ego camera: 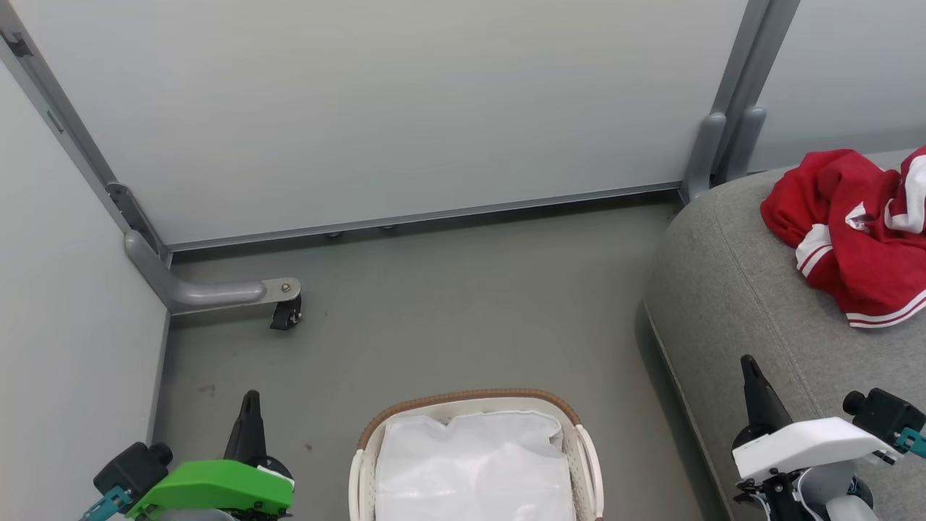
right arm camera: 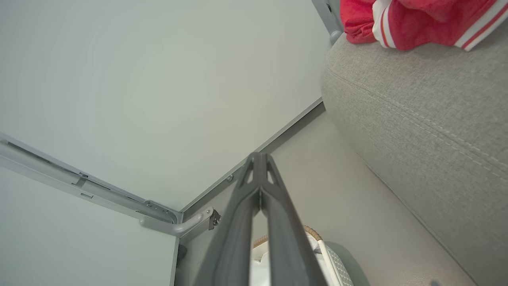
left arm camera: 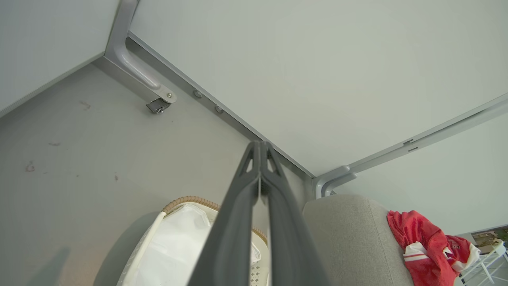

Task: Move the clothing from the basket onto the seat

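Not done yet, it seems: the clothing (ego camera: 857, 231) lies bunched on the seat (ego camera: 731, 304) at far right, and the basket (ego camera: 470, 399), near centre, holds its white liner (ego camera: 474, 463) (no red visible inside). The left gripper (ego camera: 251, 405) and right gripper (ego camera: 750, 369) flank it, jaws pressed together, holding nothing.

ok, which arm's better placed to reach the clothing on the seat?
Right, probably. Right gripper sits shut over the seat edge, on the same side as the clothing; left gripper, shut, is left of the basket, over the floor.
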Available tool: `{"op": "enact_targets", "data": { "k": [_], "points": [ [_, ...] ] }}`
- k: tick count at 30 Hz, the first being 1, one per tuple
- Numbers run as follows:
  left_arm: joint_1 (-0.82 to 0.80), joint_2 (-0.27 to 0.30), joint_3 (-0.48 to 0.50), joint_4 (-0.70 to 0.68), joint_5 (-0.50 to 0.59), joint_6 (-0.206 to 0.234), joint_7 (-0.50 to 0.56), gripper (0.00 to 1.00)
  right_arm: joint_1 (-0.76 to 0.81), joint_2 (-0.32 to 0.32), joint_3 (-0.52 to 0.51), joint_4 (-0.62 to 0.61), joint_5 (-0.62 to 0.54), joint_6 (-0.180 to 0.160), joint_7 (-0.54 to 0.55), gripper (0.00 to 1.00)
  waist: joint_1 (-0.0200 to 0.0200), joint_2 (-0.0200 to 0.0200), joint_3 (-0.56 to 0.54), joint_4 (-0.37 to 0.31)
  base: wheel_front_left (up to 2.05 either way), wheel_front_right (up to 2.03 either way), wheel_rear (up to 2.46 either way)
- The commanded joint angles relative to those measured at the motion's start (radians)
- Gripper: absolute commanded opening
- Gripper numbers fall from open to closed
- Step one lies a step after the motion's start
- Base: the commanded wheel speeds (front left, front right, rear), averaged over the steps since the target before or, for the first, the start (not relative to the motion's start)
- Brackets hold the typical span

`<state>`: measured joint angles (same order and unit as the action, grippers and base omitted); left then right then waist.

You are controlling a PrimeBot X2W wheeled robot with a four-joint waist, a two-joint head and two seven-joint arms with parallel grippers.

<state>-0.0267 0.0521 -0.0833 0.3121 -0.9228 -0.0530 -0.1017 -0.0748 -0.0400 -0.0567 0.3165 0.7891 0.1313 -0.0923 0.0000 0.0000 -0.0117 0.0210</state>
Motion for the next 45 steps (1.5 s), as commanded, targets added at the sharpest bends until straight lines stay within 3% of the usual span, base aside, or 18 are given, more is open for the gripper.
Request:
{"op": "enact_targets", "data": {
  "k": [1,45],
  "points": [
    [-0.032,0.006,0.011,-0.017,-0.027,-0.007,0.006,0.00,-0.025,-0.007,-0.006,-0.018,0.035,0.000,0.007,0.00,0.0000,0.0000,0.000,0.000,0.00,0.00,0.00],
    [-0.068,0.007,0.121,-0.049,-0.435,-0.052,0.130,0.00,-0.034,-0.011,-0.039,-0.053,0.514,-0.001,0.129,0.00,0.0000,0.0000,0.008,-0.011,0.00,0.00,0.00]
  ]
}}
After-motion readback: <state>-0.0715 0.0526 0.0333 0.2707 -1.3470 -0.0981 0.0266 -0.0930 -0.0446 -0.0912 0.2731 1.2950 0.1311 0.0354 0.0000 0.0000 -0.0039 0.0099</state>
